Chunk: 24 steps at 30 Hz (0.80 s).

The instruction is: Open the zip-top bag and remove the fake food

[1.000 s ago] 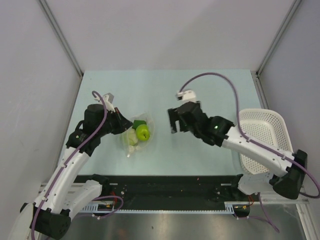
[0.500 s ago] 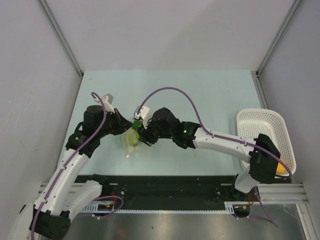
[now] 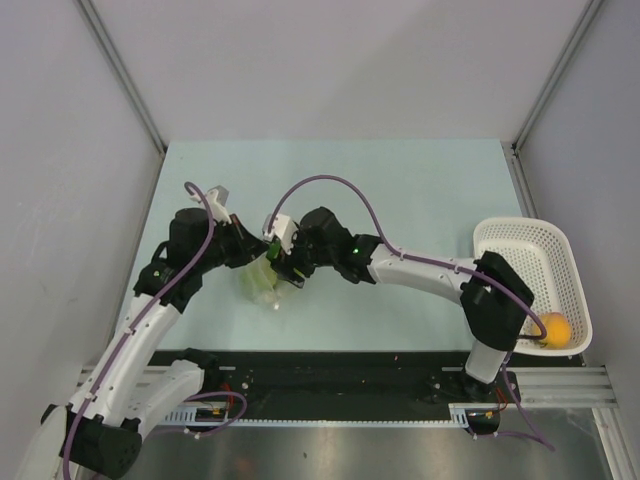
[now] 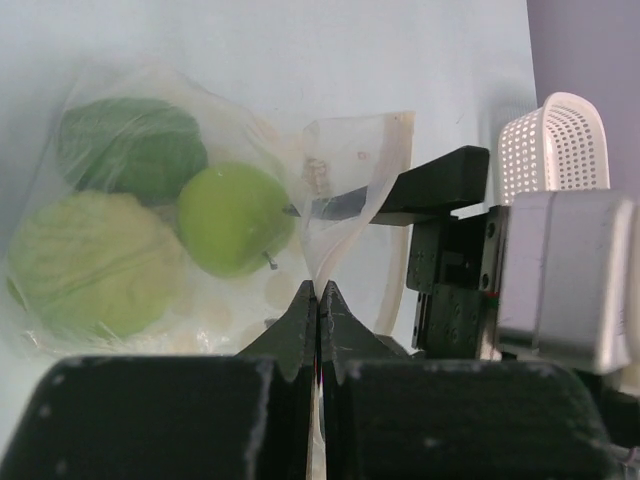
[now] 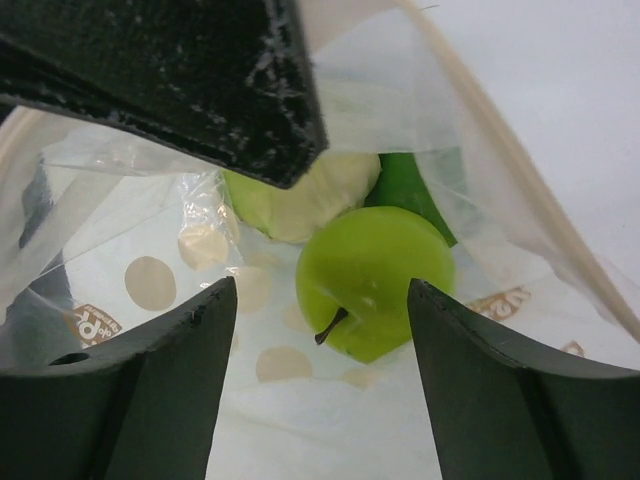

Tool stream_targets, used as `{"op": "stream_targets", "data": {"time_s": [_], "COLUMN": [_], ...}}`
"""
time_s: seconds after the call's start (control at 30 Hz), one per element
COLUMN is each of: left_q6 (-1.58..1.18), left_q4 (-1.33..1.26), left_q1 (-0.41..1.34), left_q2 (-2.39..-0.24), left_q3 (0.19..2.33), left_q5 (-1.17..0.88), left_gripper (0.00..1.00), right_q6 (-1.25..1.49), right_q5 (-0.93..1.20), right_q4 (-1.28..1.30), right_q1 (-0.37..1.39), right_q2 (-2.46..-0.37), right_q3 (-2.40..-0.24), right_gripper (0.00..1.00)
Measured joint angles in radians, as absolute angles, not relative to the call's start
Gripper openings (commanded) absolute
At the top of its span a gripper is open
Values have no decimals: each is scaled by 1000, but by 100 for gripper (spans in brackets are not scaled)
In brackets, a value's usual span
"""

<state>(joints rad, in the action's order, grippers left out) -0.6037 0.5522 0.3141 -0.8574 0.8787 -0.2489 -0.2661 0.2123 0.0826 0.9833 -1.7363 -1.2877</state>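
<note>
Clear zip-top bag (image 4: 350, 150) is hanging open, pinched by the left claw (image 4: 318, 292), so the wide right claw (image 5: 320, 300) is hovering around the green apple (image 5: 375, 270).

The bag (image 5: 250, 290) is clear with pale beige dots and a small brown print. Through it show a lime-green apple (image 5: 375, 280) with a dark stem, a pale yellow-green fruit (image 4: 90, 260) and a dark green fruit (image 4: 130, 145). An orange fruit (image 3: 553, 328) sits in the white mesh basket (image 3: 530, 245) beside the pale mint table (image 3: 400, 190).
</note>
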Motion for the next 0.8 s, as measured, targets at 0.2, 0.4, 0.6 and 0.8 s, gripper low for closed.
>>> {"op": "stream_targets", "data": {"time_s": [0.2, 0.4, 0.6, 0.8], "left_q6": [-613, -622, -624, -620], "left_q4": [533, 534, 546, 567], "left_q1": [314, 311, 315, 313], "left_q2": [-877, -899, -905, -910], "left_q3": [879, 879, 877, 867], "left_q5": [-262, -250, -245, -223], "left_gripper": [0, 0, 0, 0], "right_q6": [-301, -313, -319, -315], "right_q5": [212, 169, 107, 88], "right_q4": [72, -6, -72, -94], "right_q1": [984, 987, 991, 999], "right_q2": [-1789, -1858, -1909, -1938], "right_q3": [-1291, -1292, -1306, -1308], "right_gripper": [81, 90, 91, 92]}}
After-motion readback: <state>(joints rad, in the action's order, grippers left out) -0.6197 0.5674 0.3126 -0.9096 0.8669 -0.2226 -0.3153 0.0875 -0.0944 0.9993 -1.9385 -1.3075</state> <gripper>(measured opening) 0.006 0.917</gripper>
